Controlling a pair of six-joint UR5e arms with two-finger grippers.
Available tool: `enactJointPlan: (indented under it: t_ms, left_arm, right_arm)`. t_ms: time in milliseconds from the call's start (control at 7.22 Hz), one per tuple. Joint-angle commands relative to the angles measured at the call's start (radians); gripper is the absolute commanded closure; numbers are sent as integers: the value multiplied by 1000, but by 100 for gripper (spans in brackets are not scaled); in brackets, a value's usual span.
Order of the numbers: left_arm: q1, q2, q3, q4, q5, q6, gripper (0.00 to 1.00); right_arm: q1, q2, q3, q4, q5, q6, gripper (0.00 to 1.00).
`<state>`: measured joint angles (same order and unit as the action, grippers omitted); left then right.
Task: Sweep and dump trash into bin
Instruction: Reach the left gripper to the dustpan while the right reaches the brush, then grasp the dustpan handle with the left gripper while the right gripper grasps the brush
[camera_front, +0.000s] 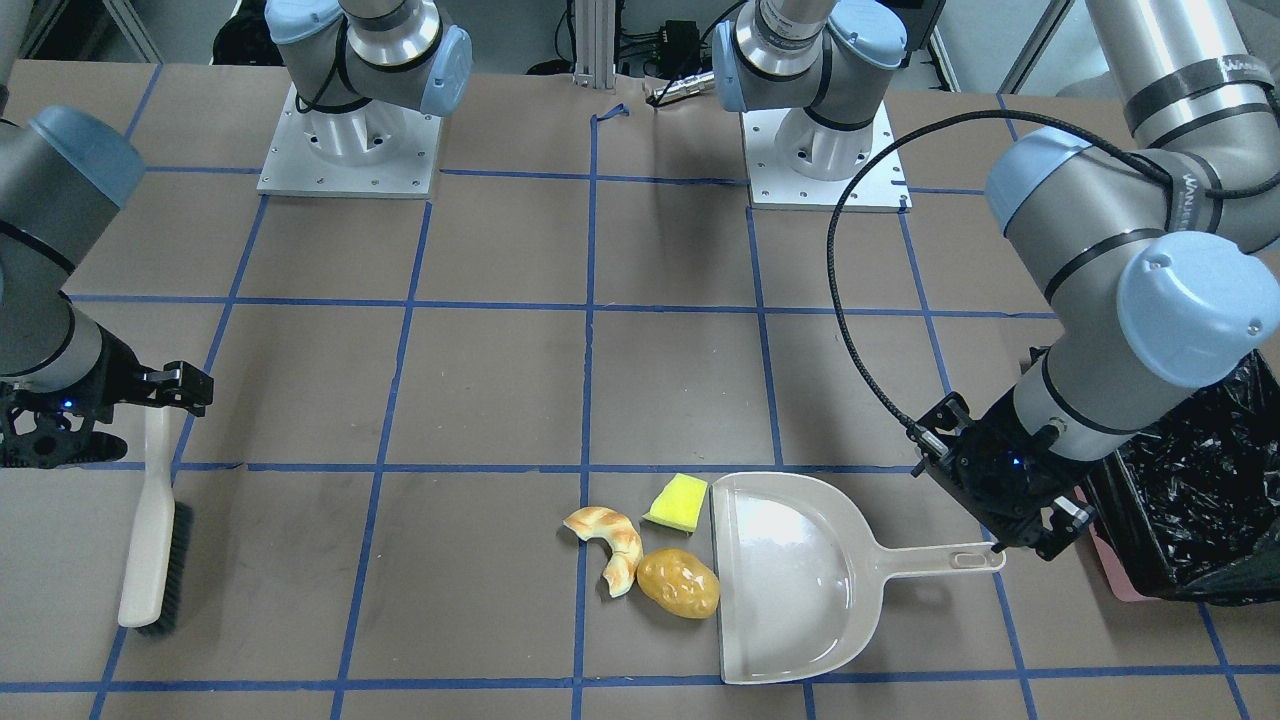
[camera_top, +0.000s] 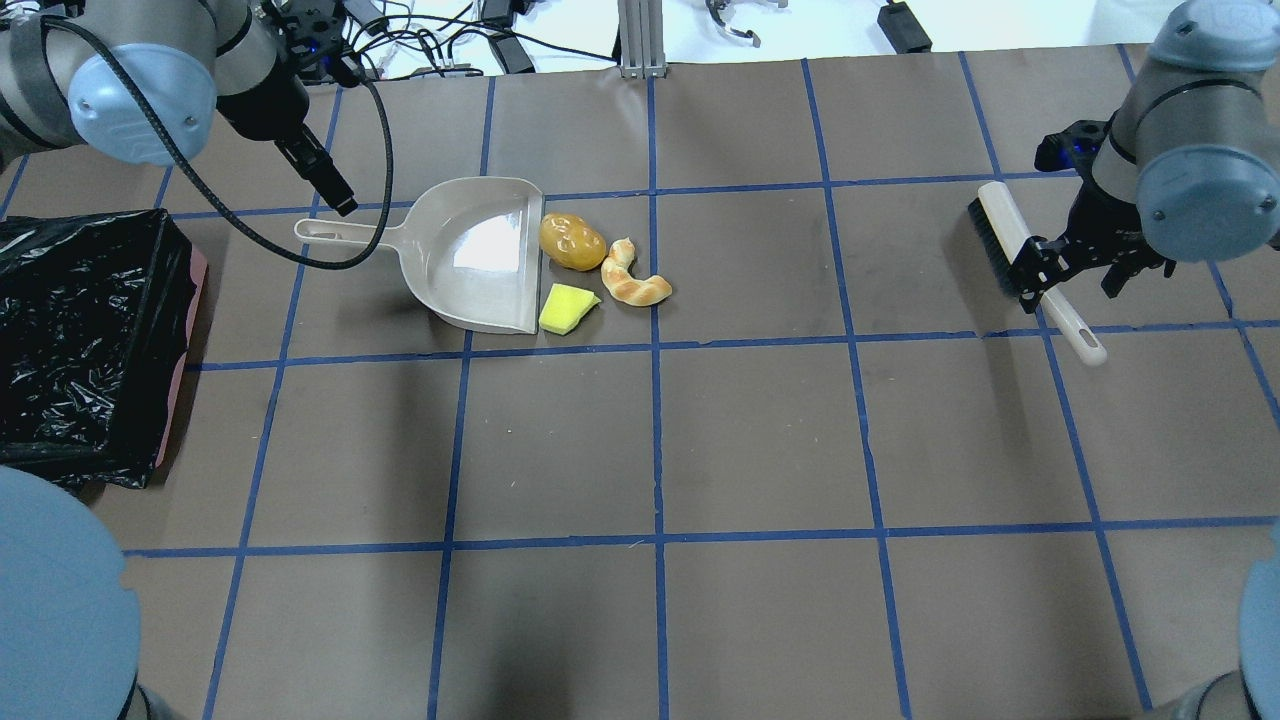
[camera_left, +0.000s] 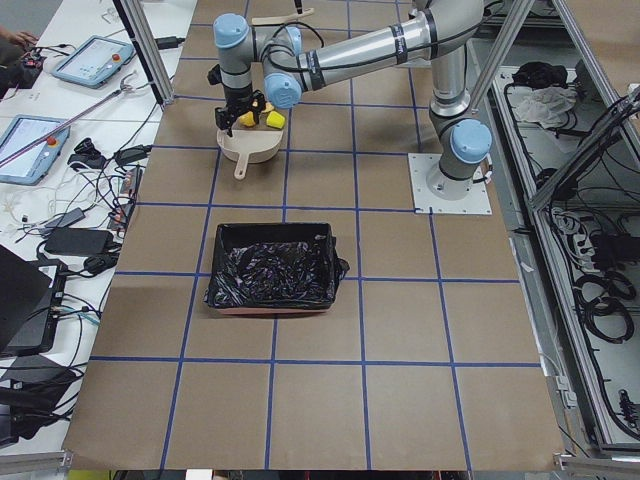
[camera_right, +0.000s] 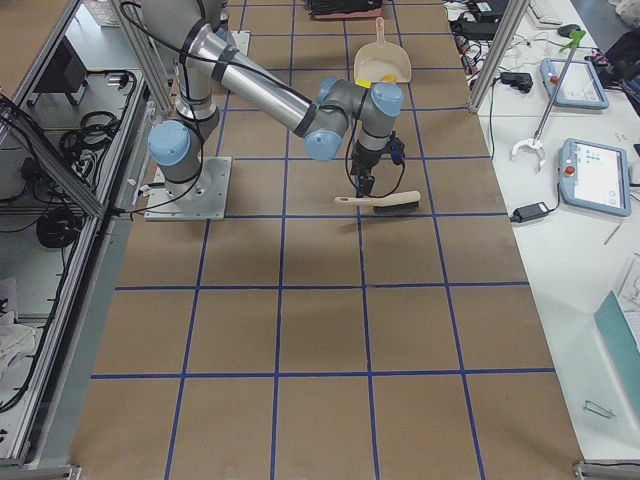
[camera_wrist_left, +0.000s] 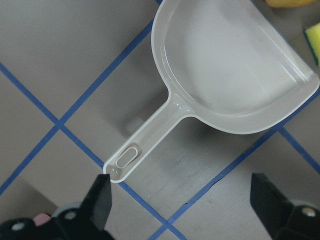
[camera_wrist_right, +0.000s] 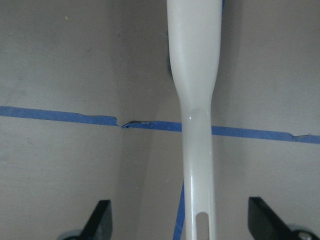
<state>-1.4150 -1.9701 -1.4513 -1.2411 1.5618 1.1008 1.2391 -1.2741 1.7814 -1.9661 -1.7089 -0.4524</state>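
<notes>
While the dustpan (camera_front: 790, 570) lies flat on the table (camera_top: 640, 450) in its far left part, its open mouth is turned to the right and its handle (camera_front: 945, 560) to the left; the pan is seen to hold nothing. The trash is gathered on the table just outside that mouth; the sponge (camera_front: 677, 503) is set at the lip's nearer end, the potato (camera_front: 680, 582) at the lip farther off, seemingly touching it, and the pastry (camera_front: 612, 545) is curled just right of the potato. None of the three is inside the pan.

The left gripper (camera_wrist_left: 185, 195) is held well above the tip of the handle; its jaws are spread wide and nothing is clasped, the handle's end being seen just ahead of the left finger (camera_wrist_left: 100, 200) without clear contact.

The bin (camera_top: 90, 320) is placed at the table's left edge, nearer than the pan and well apart from the trash; only its black bag is seen within.

At the far right the brush (camera_top: 1010, 240) is laid on the table, bristles turned left and its handle pointed toward the near side. The right gripper (camera_wrist_right: 182, 220) is positioned over the handle; its jaws are parted widely on either side, and the handle is touched by neither finger in the wrist view; the gripper is not lowered to table height.
</notes>
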Motion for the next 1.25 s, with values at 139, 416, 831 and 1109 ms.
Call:
enactJointPlan:
  t_ms: [139,416,831,1109]
  left_arm:
    - [1,-111,3,156,1,277,3]
    - [-1,-162,41,200,-12,408,6]
    - [-1,-185,42,59,-35,514,6]
    - [1,-176,28,6,-55,524,6]
  right_arm:
    - [-3,44,4,1,-67,-9,10]
    - [-3,62,7,7,-90,-9,13]
    - [-3,65,7,42,-90,-9,46]
    - [-3,65,7,53,-92,-9,53]
